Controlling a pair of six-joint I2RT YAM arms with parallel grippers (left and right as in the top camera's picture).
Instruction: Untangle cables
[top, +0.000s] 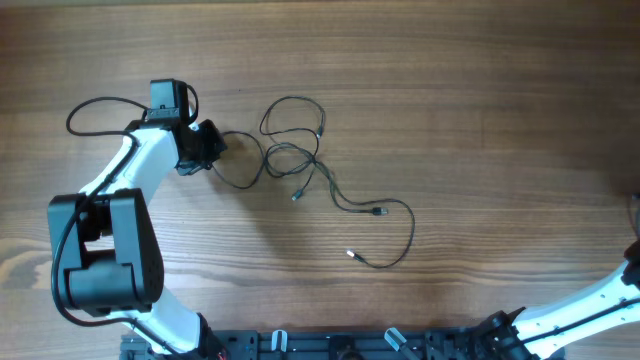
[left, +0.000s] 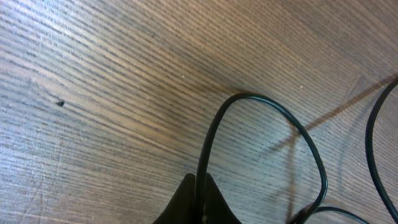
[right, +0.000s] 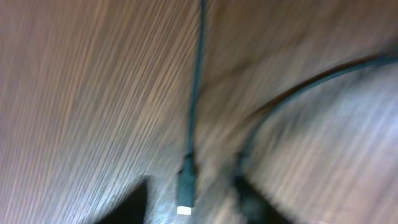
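Observation:
A tangle of thin dark cables (top: 295, 152) lies on the wooden table, with loops at the centre and a long strand curving right to a plug end (top: 351, 254). My left gripper (top: 212, 142) is at the tangle's left edge. In the left wrist view it (left: 199, 190) is shut on a dark cable (left: 214, 124) that loops away over the wood. In the blurred right wrist view, my right gripper (right: 189, 208) is open, with a cable plug (right: 185, 186) lying between its fingers. Overhead, the right gripper is out of frame.
The right arm (top: 590, 305) enters from the bottom right edge overhead. The left arm's base (top: 236, 343) stands at the lower left. A black rail (top: 350, 345) runs along the front edge. Other plug ends lie at centre (top: 378, 212).

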